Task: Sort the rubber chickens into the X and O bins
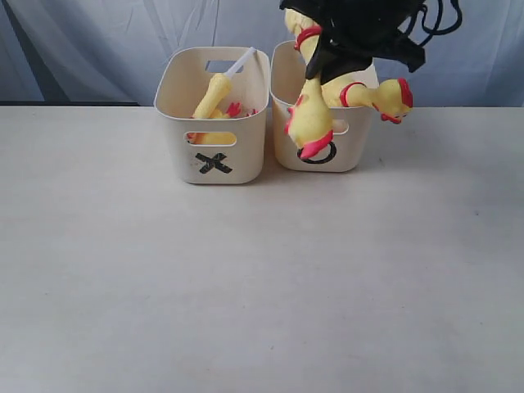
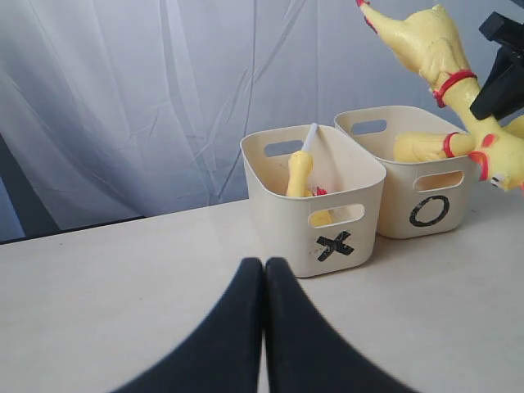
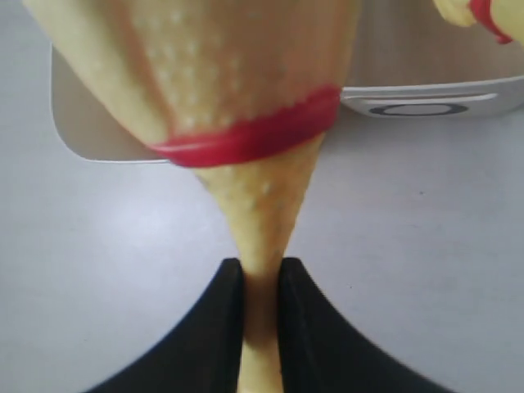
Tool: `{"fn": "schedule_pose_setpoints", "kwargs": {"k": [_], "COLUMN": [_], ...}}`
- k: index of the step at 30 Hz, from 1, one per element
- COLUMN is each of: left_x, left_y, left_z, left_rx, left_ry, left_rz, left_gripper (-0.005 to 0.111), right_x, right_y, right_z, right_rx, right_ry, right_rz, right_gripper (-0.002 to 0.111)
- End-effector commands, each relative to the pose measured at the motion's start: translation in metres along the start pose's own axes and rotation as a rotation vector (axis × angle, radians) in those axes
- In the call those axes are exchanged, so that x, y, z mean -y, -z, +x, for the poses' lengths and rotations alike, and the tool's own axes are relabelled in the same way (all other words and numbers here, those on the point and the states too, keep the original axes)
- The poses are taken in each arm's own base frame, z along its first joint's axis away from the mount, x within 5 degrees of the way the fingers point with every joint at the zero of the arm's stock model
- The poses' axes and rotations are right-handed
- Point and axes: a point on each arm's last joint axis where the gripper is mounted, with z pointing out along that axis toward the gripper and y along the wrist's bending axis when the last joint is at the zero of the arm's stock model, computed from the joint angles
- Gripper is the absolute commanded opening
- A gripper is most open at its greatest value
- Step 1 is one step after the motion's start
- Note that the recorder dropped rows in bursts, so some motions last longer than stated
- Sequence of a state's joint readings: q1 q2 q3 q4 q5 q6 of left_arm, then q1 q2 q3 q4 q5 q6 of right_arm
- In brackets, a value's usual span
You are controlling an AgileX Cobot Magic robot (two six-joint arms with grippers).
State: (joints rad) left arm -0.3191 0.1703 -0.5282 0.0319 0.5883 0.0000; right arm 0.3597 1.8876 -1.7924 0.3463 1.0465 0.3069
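My right gripper (image 1: 318, 64) hangs above the O bin (image 1: 354, 151), shut on the thin neck of a long rubber chicken (image 1: 309, 121). The chicken's head dangles in front of the bin's front wall and its red-banded body sticks up behind. In the right wrist view the fingers (image 3: 229, 303) pinch the neck just below the red band (image 3: 246, 141). A second long chicken (image 1: 372, 95) lies in the O bin with its head over the right rim. The X bin (image 1: 176, 139) holds yellow chickens (image 1: 214, 94). My left gripper (image 2: 264, 268) is shut and empty, high over the table, facing the X bin (image 2: 278, 209).
A white stick (image 1: 242, 60) leans out of the X bin. The two bins stand side by side at the back of the pale table (image 1: 262, 286). A grey curtain (image 1: 82, 41) hangs behind. The O bin's rim (image 3: 426, 101) shows beneath the held chicken.
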Motion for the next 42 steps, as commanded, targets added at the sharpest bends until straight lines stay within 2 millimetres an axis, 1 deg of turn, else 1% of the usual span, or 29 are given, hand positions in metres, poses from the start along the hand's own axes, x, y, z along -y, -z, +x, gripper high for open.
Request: {"fn": "schedule_pose_setpoints", "kwargs": {"k": [1,8,12,16,24,30,42], "left_x": [0.000,0.000,0.000,0.000,0.000,0.000,0.000], "left_y": [0.001,0.001,0.001,0.001,0.001,0.001,0.001], "left_z": [0.001,0.001,0.001,0.001,0.001,0.001,0.001], "left_rx": [0.008,0.008,0.008,0.008,0.008,0.008,0.008], "left_ry": [0.001,0.001,0.001,0.001,0.001,0.001,0.001], "left_rz": [0.003,0.003,0.003,0.003,0.003,0.003,0.003], "left_gripper": [0.000,0.000,0.000,0.000,0.000,0.000,0.000], "right_x": [0.002,0.006,0.009,0.010,0.009,0.012,0.013], "right_y": [-0.016,-0.045,-0.053,-0.056,-0.056,-0.063,-0.066], "right_z": [-0.007,-0.009,-0.009,-0.011,-0.013,-0.009,-0.010], "right_rx": [0.000,-0.035,-0.037,-0.028,0.000,-0.050,-0.042], "right_ry": [-0.037,-0.100,-0.108,-0.113,-0.116,-0.119,-0.122], "right_rz": [-0.060,-0.096,-0.092,-0.093,-0.102,-0.086,-0.086], "right_gripper": [-0.001,-0.001,-0.001,-0.001,-0.001,-0.001,-0.001]}}
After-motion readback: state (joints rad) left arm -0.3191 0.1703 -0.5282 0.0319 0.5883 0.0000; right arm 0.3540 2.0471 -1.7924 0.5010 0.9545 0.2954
